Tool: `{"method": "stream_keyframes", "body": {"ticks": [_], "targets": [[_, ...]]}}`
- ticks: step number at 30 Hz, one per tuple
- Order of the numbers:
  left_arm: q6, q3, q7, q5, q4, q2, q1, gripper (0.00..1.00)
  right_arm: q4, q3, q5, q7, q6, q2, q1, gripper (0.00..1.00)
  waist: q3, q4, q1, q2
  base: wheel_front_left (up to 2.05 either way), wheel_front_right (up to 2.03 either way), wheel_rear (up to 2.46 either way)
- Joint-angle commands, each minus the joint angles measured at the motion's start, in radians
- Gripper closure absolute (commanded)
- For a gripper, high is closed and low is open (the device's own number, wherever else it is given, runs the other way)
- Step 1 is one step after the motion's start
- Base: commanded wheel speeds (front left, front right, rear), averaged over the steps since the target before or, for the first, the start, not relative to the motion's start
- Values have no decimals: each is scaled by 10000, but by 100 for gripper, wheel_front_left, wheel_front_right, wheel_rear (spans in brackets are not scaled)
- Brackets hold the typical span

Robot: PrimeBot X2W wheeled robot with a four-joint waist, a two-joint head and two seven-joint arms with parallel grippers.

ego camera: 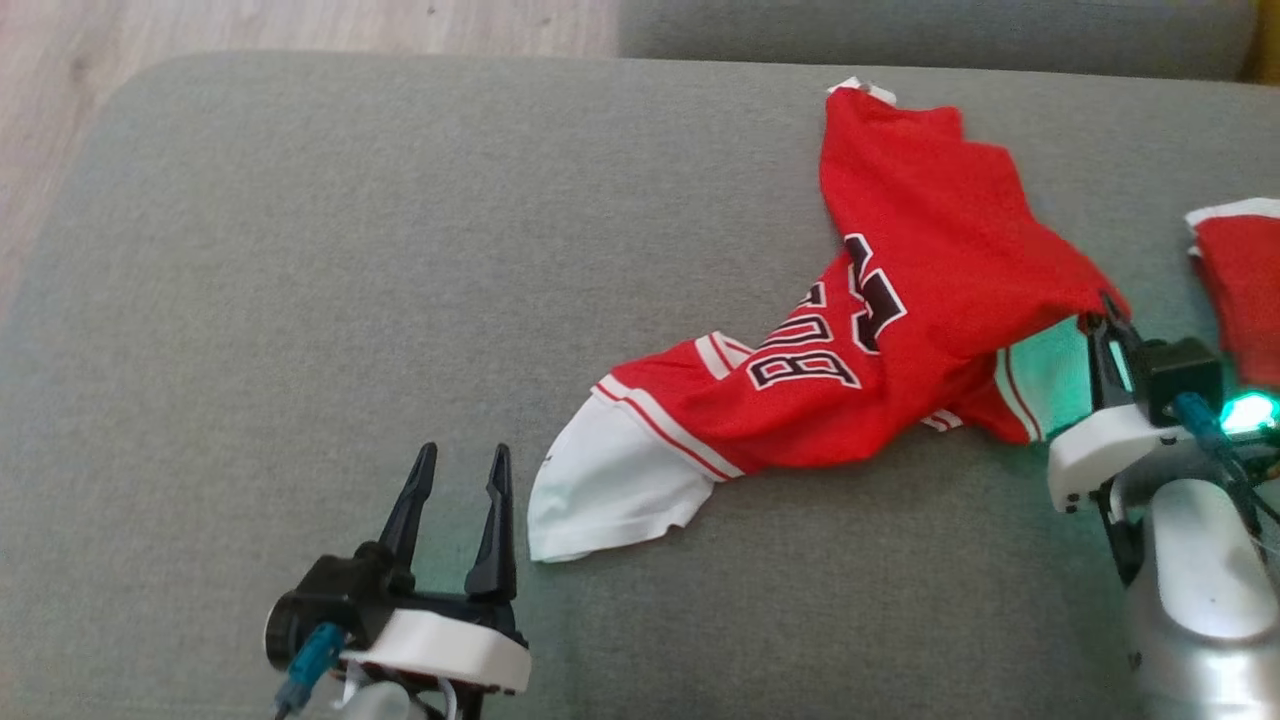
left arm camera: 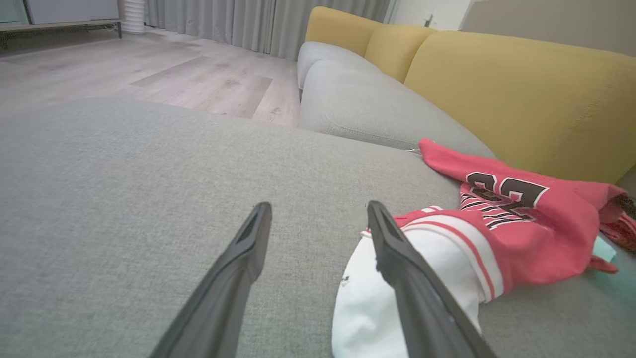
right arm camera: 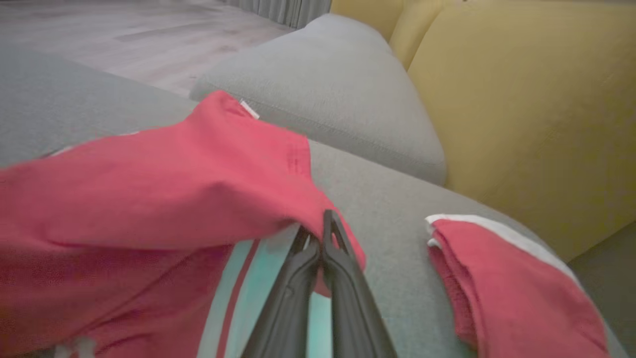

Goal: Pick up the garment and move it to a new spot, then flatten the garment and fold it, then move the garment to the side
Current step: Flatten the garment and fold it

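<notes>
The garment [ego camera: 900, 300] is a red jersey with white trim and dark lettering, lying crumpled across the right half of the grey cushion [ego camera: 300, 300]. My right gripper [ego camera: 1108, 318] is shut on the jersey's right edge, lifting the red cloth a little. In the right wrist view the right gripper [right arm camera: 318, 233] has its fingers pressed together with the garment [right arm camera: 174, 199] draped over the tips. My left gripper [ego camera: 462, 465] stands open, low on the cushion, just left of the jersey's white end. The left wrist view shows the left gripper [left arm camera: 318, 214] with nothing between its fingers, the garment [left arm camera: 521, 233] beside the right finger.
A second red folded cloth with white trim [ego camera: 1240, 290] lies at the cushion's right edge, also visible as the red folded cloth [right arm camera: 502, 283]. Yellow sofa backs [left arm camera: 521, 89] rise behind. Wooden floor [ego camera: 200, 30] lies beyond the cushion's far left edge. The cushion's left half is bare.
</notes>
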Motion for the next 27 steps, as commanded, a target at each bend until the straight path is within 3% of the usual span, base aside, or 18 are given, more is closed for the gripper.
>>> {"method": "stream_keyframes", "body": {"ticks": [1, 6, 15, 19, 20, 21, 22, 27], "targets": [[35, 401, -129, 0, -246, 85, -206, 0, -560, 169, -126, -134, 73, 77, 122, 100, -114, -170, 0, 0, 0, 0, 0], [55, 413, -138, -28, -234, 96, -107, 0, -2346, 277, -96, 459, 73, 328, 1294, 100, -292, -544, 0, 0, 0, 0, 0], [94, 432, -150, -52, -334, 136, -8, 0, -6893, 106, 503, 2515, 73, 478, 3979, 100, -296, -896, 0, 0, 0, 0, 0], [83, 424, -154, -51, -360, 131, -46, 0, -7398, 50, 921, 3095, 73, 497, 4812, 100, -177, -931, 0, 0, 0, 0, 0], [76, 424, -155, -49, -355, 129, -65, 0, -7323, 3, 1034, 3148, 73, 500, 4920, 81, -154, -933, 0, 0, 0, 0, 0], [67, 422, -156, -49, -347, 126, -83, 0, -7222, -19, 1118, 3210, 73, 502, 5012, 20, -138, -928, 0, 0, 0, 0, 0], [55, 417, -157, -49, -340, 123, -101, 0, -7146, -49, 1237, 3220, 73, 503, 5067, 0, -121, -920, 0, 0, 0, 0, 0], [32, 432, -163, -52, -299, 125, -141, 0, -7221, -48, 1873, 3298, 73, 506, 5179, 0, -81, -908, 0, 0, 0, 0, 0]]}}
